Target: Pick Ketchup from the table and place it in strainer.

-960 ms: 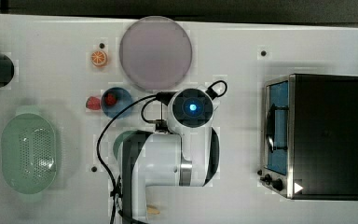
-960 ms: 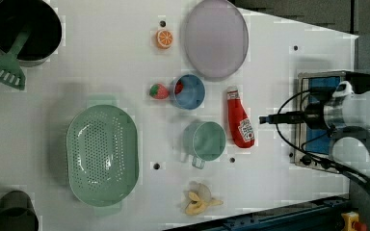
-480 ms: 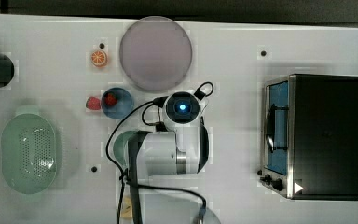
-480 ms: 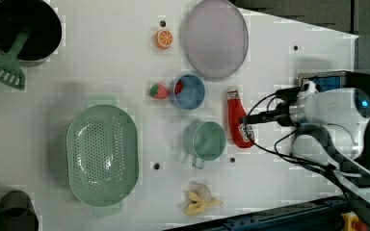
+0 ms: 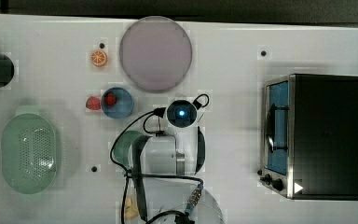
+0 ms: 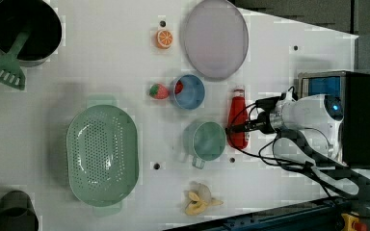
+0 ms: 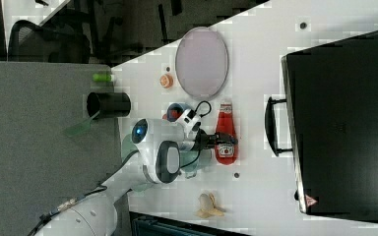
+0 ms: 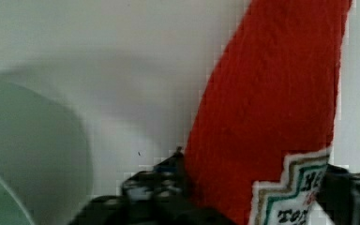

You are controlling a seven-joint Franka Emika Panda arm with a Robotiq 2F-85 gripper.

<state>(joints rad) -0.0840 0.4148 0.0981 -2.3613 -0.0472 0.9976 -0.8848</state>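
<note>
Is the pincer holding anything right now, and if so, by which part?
The pincer straddles the Ketchup at its labelled lower body, a finger on each side as it lies on the table. A firm grip cannot be told yet.

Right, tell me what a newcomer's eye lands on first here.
First, the red Ketchup bottle lying mid-table beside the teal cup, with the gripper down at it, a finger either side in the wrist view. Next, the big mint-green strainer sitting empty toward the left view's left, and the black toaster oven at the top view's right.
</note>
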